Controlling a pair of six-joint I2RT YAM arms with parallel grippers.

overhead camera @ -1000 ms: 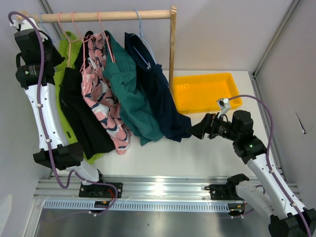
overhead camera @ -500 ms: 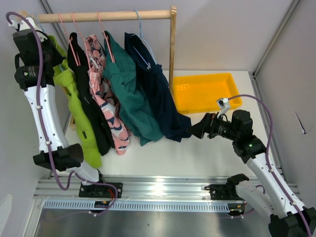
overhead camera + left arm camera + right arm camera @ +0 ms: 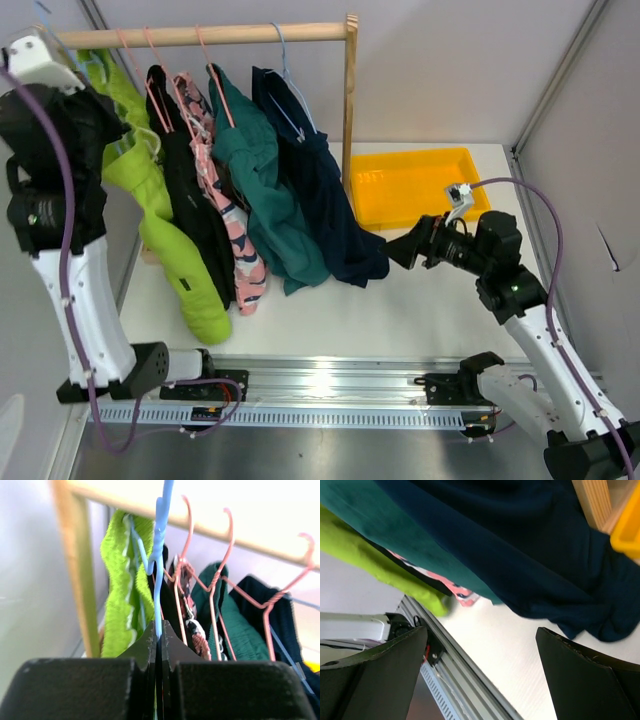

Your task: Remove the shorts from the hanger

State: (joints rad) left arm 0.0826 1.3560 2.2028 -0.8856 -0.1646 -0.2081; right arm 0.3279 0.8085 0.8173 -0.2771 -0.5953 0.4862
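Note:
Lime green shorts [image 3: 160, 230] hang at the left end of the wooden rod [image 3: 220, 33] on a blue hanger [image 3: 159, 555]. My left gripper [image 3: 160, 630] is shut on the blue hanger's stem just below its hook; the green shorts [image 3: 117, 605] drape to the left of it. The hook runs up out of the left wrist view, so I cannot tell whether it rests on the rod. My left arm [image 3: 60, 130] is raised high at the left. My right gripper [image 3: 402, 250] is open and empty above the table, just right of the navy garment's hem [image 3: 560, 590].
Black [image 3: 195, 220], pink patterned [image 3: 235, 240], teal [image 3: 270, 200] and navy [image 3: 330, 200] garments hang on pink and blue hangers along the rod. The rack's post [image 3: 350, 90] stands right of them. A yellow tray [image 3: 410, 185] sits at the back right.
My left arm has risen and swung toward the camera. The green shorts have come out from behind the black garment to the left and front. The right gripper has lifted slightly.

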